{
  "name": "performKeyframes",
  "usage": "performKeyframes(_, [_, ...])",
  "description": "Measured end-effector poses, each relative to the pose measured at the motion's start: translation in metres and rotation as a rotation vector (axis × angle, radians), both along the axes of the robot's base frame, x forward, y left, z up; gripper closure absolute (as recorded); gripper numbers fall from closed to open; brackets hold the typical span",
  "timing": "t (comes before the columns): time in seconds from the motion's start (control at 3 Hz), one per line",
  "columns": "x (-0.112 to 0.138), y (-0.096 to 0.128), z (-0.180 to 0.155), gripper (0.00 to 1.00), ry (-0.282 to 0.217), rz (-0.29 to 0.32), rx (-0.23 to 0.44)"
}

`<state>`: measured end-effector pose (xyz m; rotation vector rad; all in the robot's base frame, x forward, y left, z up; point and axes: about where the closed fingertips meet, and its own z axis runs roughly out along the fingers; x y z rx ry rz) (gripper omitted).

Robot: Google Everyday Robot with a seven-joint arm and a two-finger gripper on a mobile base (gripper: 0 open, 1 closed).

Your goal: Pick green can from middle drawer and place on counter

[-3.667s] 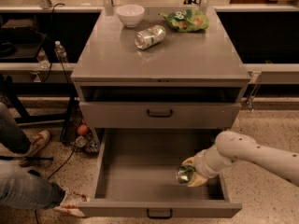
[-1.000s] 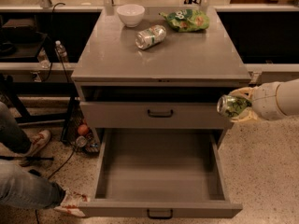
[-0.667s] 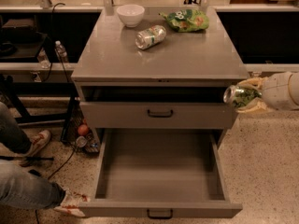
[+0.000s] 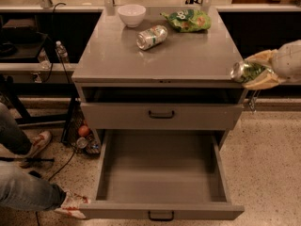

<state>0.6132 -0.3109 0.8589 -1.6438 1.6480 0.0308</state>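
My gripper [image 4: 256, 71] is shut on the green can [image 4: 245, 71], a small dark green can with a silver end pointing left. It holds the can on its side at the right edge of the counter [image 4: 183, 55], level with the top and just off its front right corner. The middle drawer [image 4: 160, 173] is pulled fully out and its grey tray is empty. Its dark handle [image 4: 161, 215] shows at the bottom edge.
On the counter stand a white bowl [image 4: 131, 14], a paler silver-white can [image 4: 152, 36] lying on its side, and a green crisp bag [image 4: 186, 20]. The drawer front above [image 4: 161, 114] is closed. A person's legs and shoes [image 4: 33, 173] are at the left.
The gripper lifted the green can out of the open drawer, rose along the cabinet's right side, and now holds it higher, at counter level.
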Motion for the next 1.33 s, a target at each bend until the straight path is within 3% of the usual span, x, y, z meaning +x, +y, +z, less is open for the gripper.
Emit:
performKeyframes(0.67, [0.042,0.034,0.071,1.0,-0.076,0.116,-0.083])
performKeyframes(1.0, [0.063,0.063,0.081,1.0,-0.083,0.122,-0.133])
performKeyframes(1.33, [0.087,0.092,0.073,1.0,-0.047,0.096,-0.162])
